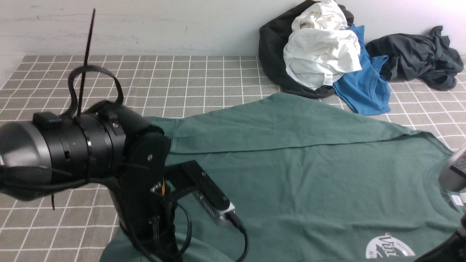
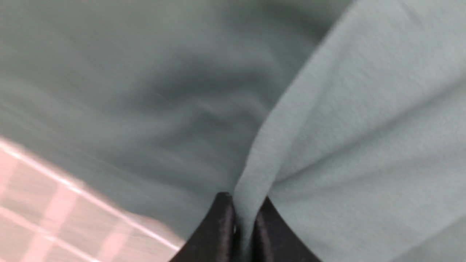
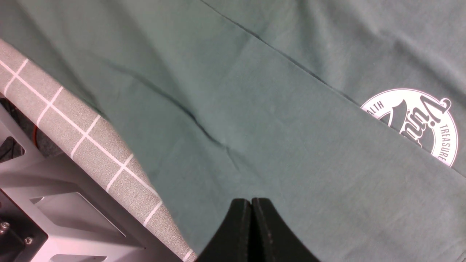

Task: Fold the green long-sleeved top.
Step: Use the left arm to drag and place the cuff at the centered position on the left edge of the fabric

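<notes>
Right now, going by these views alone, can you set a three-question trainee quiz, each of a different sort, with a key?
1. True or false: the left fingers are closed on a fold of the green top.
2. Multiple choice: what partly hides the white round logo?
a) the blue garment
b) a folded-over part of the green top
c) the white garment
3. Fill in: the right fingers are ______, with no cloth between them.

Key: 1 true; 2 b; 3 shut
</notes>
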{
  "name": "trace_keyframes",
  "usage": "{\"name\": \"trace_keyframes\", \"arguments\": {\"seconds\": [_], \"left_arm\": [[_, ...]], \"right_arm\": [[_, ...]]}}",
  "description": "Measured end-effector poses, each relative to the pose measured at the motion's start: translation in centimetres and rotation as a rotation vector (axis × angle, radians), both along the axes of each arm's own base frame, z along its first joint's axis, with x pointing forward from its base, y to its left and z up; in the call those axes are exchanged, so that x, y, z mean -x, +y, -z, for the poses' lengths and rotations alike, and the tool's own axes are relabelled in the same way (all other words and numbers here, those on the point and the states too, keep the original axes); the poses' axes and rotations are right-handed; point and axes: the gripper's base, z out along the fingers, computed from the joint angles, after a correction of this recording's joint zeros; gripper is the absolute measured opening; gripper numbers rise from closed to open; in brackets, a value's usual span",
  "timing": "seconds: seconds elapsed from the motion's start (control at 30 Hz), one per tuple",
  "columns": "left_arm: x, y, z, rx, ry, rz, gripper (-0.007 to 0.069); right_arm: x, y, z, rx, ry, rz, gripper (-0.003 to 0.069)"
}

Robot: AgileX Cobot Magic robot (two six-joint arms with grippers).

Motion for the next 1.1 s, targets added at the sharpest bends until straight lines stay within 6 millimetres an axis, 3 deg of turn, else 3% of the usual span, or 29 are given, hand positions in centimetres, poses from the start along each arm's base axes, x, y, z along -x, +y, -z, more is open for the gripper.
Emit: {"name": "trace_keyframes", "arguments": {"seconds": [0.17,0.3,0.43,0.63,0.67,0.7,0.8,0.93,1.1], "left_arm": [[-4.1,0.3,-3.8,0.056,-0.144,-0.059,0.0016],[-7.3,1.0,-5.0,0.076,-0.197,-0.114,0.0016],[-9.4,1.5,-4.3,0.073,-0.191,-0.136,0.0017],[-12.2,2.1,0.4,0.039,-0.114,-0.172,0.0056],[-12.2,2.1,0.4,0.038,-0.114,-0.173,0.0059],[-12.8,2.3,1.4,0.033,-0.109,-0.181,0.0105],[-13.5,2.7,1.7,0.030,-0.127,-0.216,0.0214],[-14.9,3.7,0.3,0.063,-0.184,-0.353,0.0380],[-17.6,5.4,-1.1,0.136,-0.242,-0.480,0.0479]], "right_arm": [[-0.3,0.0,-0.1,0.004,-0.034,0.007,-0.0014],[-0.6,-0.2,-0.1,0.016,-0.071,0.014,-0.0014],[-0.7,-0.2,-0.1,0.021,-0.081,0.015,-0.0014],[-0.7,-0.2,-0.1,0.023,-0.084,0.015,-0.0014],[-0.7,-0.2,-0.1,0.023,-0.084,0.015,-0.0014],[-0.7,-0.2,-0.1,0.023,-0.084,0.014,-0.0014],[-0.7,-0.2,-0.1,0.024,-0.084,0.014,-0.0014],[-0.8,-0.3,-0.1,0.033,-0.091,0.014,-0.0014],[-1.1,-0.5,-0.2,0.056,-0.125,0.022,-0.0014]]}}
